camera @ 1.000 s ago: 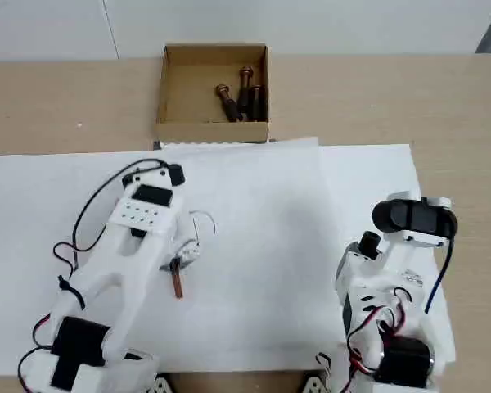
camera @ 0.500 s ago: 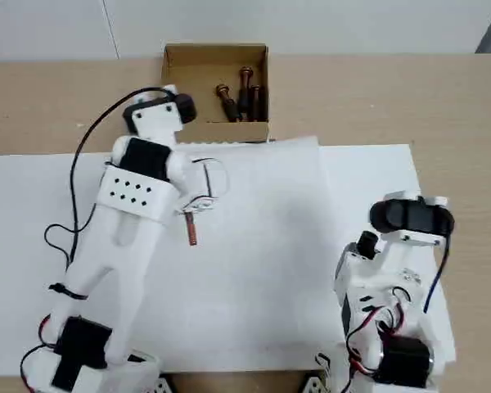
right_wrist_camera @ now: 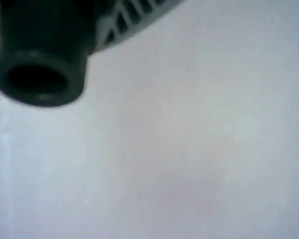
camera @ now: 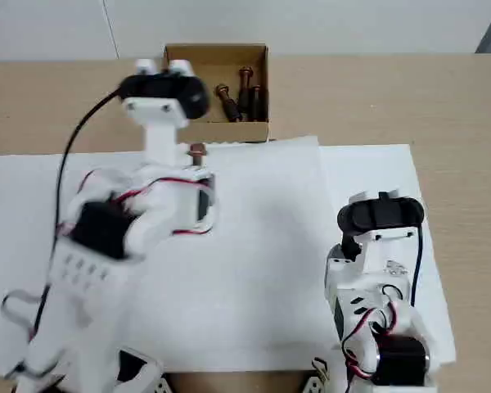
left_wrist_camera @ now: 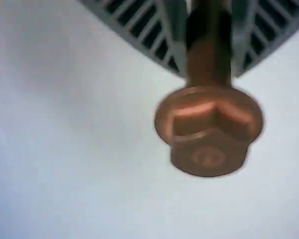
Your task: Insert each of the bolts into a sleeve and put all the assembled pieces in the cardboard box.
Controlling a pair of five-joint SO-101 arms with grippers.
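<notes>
Swung up from the middle of the white paper within the last second, the left gripper now hangs just short of the cardboard box, its jaws closed tight on a copper bolt whose flanged head sticks out. Several copper-headed pieces in dark sleeves lie together against one side of the box. We see the right gripper low over the sheet, clamped on a black sleeve; the paper covers a wooden table, and a pale wall runs behind.
</notes>
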